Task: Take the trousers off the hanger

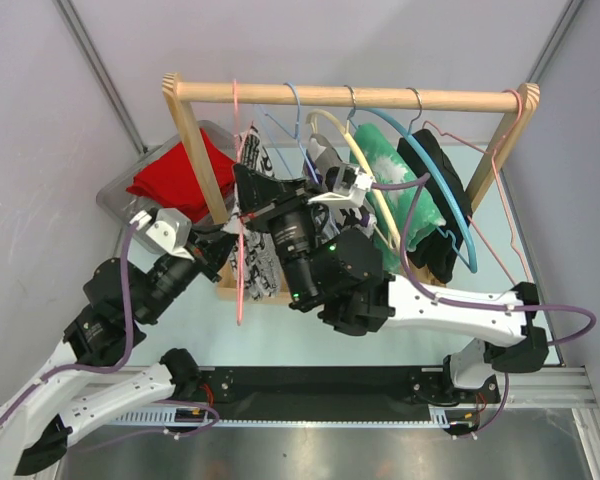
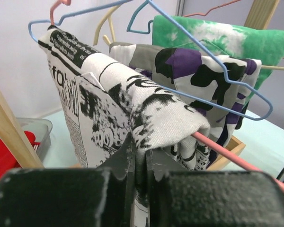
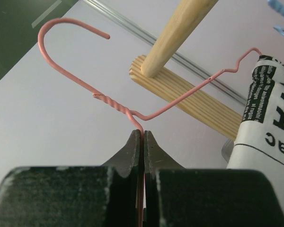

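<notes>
The trousers (image 2: pixel 109 94), white cloth with black newspaper print, hang folded over the bar of a pink wire hanger (image 2: pixel 227 153). My left gripper (image 2: pixel 140 146) is shut on a fold of that cloth just below the bar. From above, the trousers (image 1: pixel 252 255) hang at the left end of the rack, with the left gripper (image 1: pixel 223 243) beside them. My right gripper (image 3: pixel 142 135) is shut on the pink hanger (image 3: pixel 85 85) just under its twisted neck; the hook is off the rail. The right gripper (image 1: pixel 244 182) sits above the trousers (image 3: pixel 270 118).
A wooden rack (image 1: pixel 350 95) carries more hangers with a green tie-dye garment (image 1: pixel 412 200), a black one (image 1: pixel 440 190) and a purple camouflage piece (image 2: pixel 203 75) on a cream hanger (image 2: pixel 236 94). A clear bin (image 1: pixel 115 195) with red cloth (image 1: pixel 175 180) stands at the left.
</notes>
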Available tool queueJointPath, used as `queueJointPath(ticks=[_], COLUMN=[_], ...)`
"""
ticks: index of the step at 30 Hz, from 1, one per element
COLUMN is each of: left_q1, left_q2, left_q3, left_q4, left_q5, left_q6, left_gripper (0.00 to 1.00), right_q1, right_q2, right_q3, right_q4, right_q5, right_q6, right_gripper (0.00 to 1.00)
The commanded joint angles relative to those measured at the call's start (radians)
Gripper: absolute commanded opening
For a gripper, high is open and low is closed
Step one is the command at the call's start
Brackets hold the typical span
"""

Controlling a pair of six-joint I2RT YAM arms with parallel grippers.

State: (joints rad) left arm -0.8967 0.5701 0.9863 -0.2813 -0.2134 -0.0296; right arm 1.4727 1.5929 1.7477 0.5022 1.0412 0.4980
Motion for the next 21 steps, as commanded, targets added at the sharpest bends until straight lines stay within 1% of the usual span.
queueJointPath(ticks=[1,3,4,6,9,13,14,15,17,21], left_q1=[-0.002,-0.004,-0.004,-0.002,-0.002,-0.002,-0.002,-0.004,-0.004,-0.002], left_q2=[0.002,-0.001,-0.003,-0.003,-0.007,0.011,0.016,0.022,0.034,0.021], left_q3=[0.089,0.103,0.115,0.127,0.156,0.219,0.233,0.247,0.276,0.29], left_q4=[0.048,0.031,0.027,0.008,-0.007,-0.025,-0.039,-0.047,-0.061,-0.05], left_q5=[0.034,0.058,0.074,0.081,0.13,0.258,0.311,0.333,0.397,0.405], left_q6=[0.023,0.026,0.026,0.022,0.014,-0.012,-0.027,-0.036,-0.062,-0.121], left_gripper=[0.06,0.0,0.0,0.0,0.0,0.0,0.0,0.0,0.0,0.0], right_q1=[0.002,-0.024,-0.038,-0.064,-0.117,-0.164,-0.167,-0.169,-0.167,-0.155], right_q2=[-0.125,-0.166,-0.18,-0.229,-0.28,-0.309,-0.31,-0.312,-0.312,-0.301], right_q3=[-0.026,-0.043,-0.054,-0.097,-0.125,-0.125,-0.117,-0.113,-0.114,-0.108], right_q4=[0.047,-0.003,-0.061,-0.118,-0.226,-0.355,-0.372,-0.404,-0.415,-0.448], right_q5=[-0.038,-0.055,-0.066,-0.107,-0.168,-0.24,-0.253,-0.254,-0.273,-0.297], right_q6=[0.063,0.086,0.111,0.186,0.229,0.22,0.203,0.189,0.169,0.111], right_gripper=[0.0,0.0,0.0,0.0,0.0,0.0,0.0,0.0,0.0,0.0])
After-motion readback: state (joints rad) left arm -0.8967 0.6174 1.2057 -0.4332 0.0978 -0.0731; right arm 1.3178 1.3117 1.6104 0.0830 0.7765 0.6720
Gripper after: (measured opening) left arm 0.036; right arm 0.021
